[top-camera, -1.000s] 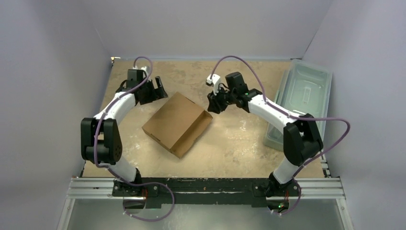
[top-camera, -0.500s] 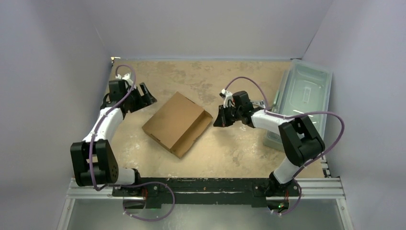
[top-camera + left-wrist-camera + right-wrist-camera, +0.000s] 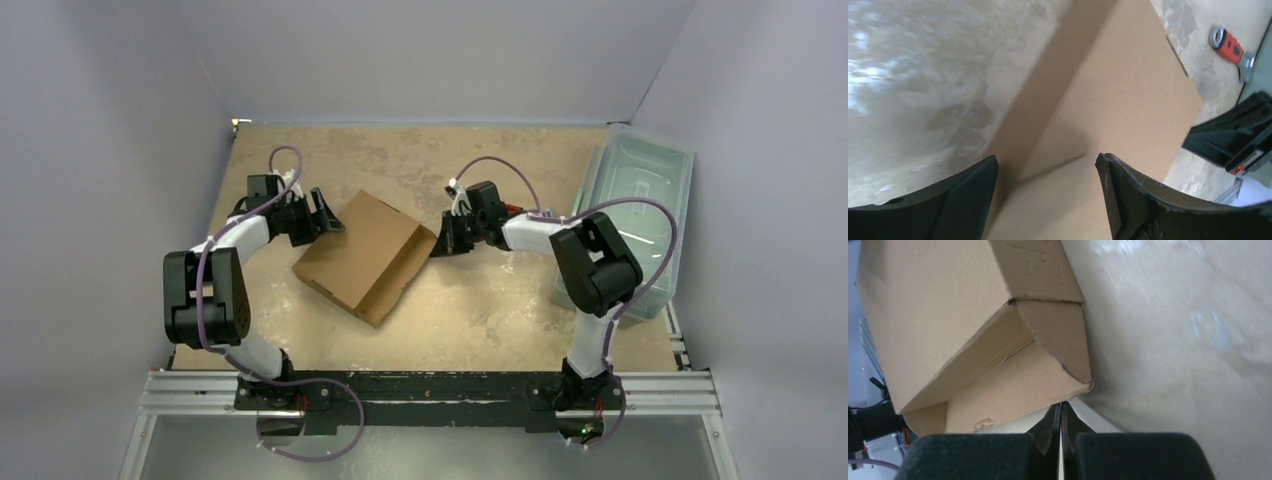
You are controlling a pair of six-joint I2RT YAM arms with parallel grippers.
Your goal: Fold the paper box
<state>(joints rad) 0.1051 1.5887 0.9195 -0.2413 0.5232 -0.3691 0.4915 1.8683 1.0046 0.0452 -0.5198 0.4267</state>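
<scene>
**Grippers flanking the mostly folded paper box [image 3: 365,255]**
Left gripper [image 3: 1045,165] is hovering, jaws spread, at its left edge; right gripper [image 3: 1060,410], fingers pressed together, is sitting against its gaping right end on the table [image 3: 500,300], where flaps seemingly need tucking.

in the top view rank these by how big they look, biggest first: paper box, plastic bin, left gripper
1. plastic bin: largest, by a clear margin, though the right arm hides part of it
2. paper box: clearly smaller than the bin
3. left gripper: clearly smallest
</scene>
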